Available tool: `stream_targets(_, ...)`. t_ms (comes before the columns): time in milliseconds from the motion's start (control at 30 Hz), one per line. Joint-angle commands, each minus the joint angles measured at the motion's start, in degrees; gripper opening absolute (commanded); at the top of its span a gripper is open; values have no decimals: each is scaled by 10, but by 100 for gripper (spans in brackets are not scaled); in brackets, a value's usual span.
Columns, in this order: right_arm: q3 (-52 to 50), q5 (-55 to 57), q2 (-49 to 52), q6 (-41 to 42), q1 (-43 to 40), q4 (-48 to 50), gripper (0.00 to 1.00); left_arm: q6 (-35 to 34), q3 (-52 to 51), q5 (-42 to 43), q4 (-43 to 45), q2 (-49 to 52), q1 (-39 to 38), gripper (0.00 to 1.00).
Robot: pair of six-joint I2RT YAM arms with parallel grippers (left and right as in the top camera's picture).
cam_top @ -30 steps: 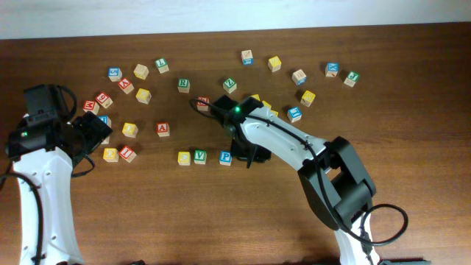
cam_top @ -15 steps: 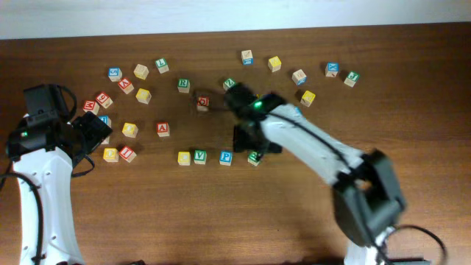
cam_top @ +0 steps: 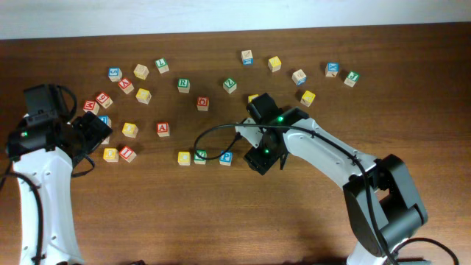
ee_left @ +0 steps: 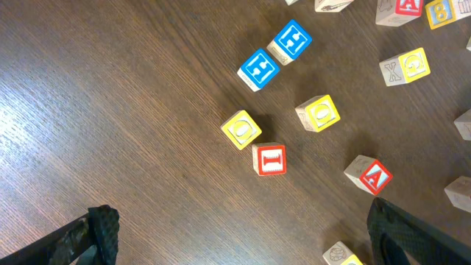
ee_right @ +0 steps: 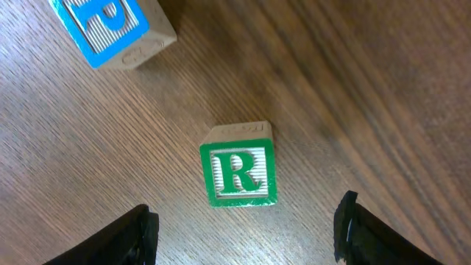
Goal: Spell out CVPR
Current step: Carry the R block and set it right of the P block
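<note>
A yellow C block [cam_top: 184,157], a green V block [cam_top: 200,156] and a blue P block [cam_top: 226,157] lie in a row on the table. In the right wrist view, a green R block [ee_right: 238,173] lies on the wood just right of the blue P block [ee_right: 110,29]. My right gripper [ee_right: 246,215] is open above the R block, with its fingers apart on either side and not touching it. In the overhead view the right gripper [cam_top: 259,158] covers the R block. My left gripper [cam_top: 92,132] is open and empty at the left.
Loose letter blocks lie across the back of the table, such as a green one [cam_top: 183,85] and a red A [cam_top: 163,129]. Under the left gripper [ee_left: 243,235] lie a red I block [ee_left: 270,159], yellow blocks [ee_left: 241,129] and blue blocks [ee_left: 259,68].
My right arm swung to the right and its gripper now sits over the spot right of the P block. The green R block appeared on the table there. The left arm has not moved.
</note>
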Motion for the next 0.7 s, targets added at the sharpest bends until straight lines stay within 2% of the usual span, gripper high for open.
stream_targets(0,-7,-13,10,-3,3,13,68,-5,3,4,1,2,2,99)
stream_targets(33,-7,-11,20,12,3,21,68,-5,3,4,1,2,2,99)
stream_targets(100,-7,-9,41,70,3,54,55,-5,3,4,1,2,2,99)
stream_targets(200,-7,5,56,96,3,59,54,-5,3,4,1,2,2,99)
stream_targets(367,-7,43,57,201,3,59,41,-5,3,4,1,2,2,99)
stream_targets(600,-7,-1,57,367,7,23,33,-5,3,4,1,2,2,99)
stream_targets(667,-7,-16,57,386,9,21,32,-5,3,4,1,2,2,99)
